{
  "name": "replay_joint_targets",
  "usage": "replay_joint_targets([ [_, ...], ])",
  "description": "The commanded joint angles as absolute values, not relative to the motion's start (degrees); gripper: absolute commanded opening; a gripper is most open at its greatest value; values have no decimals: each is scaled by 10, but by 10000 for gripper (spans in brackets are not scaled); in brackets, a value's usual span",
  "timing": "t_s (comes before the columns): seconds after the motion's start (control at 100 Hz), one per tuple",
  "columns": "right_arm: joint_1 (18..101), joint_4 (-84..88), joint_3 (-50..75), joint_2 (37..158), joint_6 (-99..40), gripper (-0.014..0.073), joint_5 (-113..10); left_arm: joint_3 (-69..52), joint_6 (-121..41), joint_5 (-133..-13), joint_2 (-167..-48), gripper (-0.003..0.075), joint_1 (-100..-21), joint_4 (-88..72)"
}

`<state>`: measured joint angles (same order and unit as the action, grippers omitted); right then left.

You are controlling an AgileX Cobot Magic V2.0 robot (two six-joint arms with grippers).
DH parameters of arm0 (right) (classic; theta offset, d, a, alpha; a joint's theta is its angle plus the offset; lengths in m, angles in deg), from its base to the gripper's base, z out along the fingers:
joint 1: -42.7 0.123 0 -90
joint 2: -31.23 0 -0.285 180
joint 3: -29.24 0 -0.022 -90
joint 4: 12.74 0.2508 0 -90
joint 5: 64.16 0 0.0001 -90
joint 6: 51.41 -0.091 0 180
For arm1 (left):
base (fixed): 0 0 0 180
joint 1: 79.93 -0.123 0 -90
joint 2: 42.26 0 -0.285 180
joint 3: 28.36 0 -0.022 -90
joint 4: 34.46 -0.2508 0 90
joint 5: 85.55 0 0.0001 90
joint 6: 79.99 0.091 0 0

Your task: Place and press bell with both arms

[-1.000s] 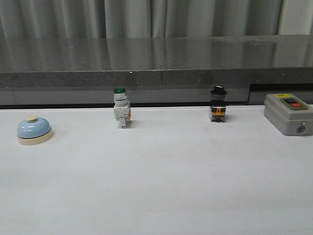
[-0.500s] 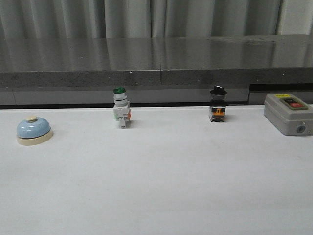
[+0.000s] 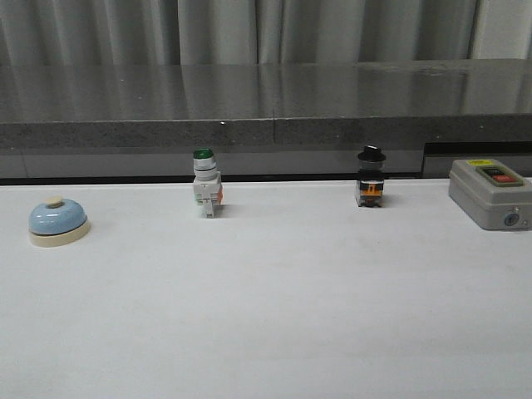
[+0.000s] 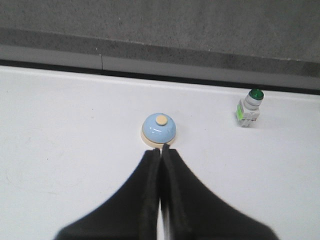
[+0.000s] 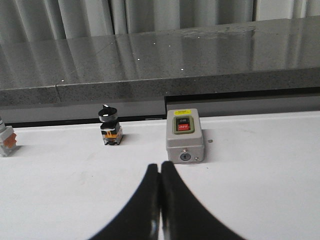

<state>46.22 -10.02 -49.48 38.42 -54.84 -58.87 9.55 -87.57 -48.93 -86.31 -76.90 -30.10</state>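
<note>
**Bell at the far left of the table, both my grippers pressed together**

My left gripper hangs above the white table with its two black fingers closed flat against each other, nothing between them. Seen from my left wrist, the fingertips line up with the bell, close to its cream base, but they are well above the table and do not touch it. The bell stands upright on the table at my far left in the front view, light-blue dome, cream knob on top.

My right gripper is likewise pressed together and holds nothing. Its wrist view faces the grey box with red and black buttons, which rests on the table well away from the fingertips.

Along the back of the table, well apart from the bell, stand a green-capped white switch and a black-capped switch, both upright, with the grey box at the far right. Neither arm shows in the front view
</note>
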Motion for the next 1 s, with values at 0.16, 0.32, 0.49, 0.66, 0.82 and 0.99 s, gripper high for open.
replay_joint_targets([
  [0.16, 458, -101, -487, 373, -541, -60, -636, -18, -880, -485, -1016, -20, -770, -302],
  [0.32, 458, -101, -487, 373, -541, -60, -636, -35, -880, -484, -1080, -20, -770, -302],
  [0.49, 458, -101, -487, 373, -541, -60, -636, -37, -879, -477, -1113, 35, -770, -302],
  [0.66, 458, -101, -487, 373, -541, -60, -636, -37, -821, -469, -1119, 424, -770, -302],
  [0.82, 458, -101, -487, 373, -541, -60, -636, -37, -821, -472, -1119, 681, -770, -302],
  [0.99, 458, -101, -487, 373, -541, -60, -636, -37, -821, -478, -1120, 638, -769, -299],
])
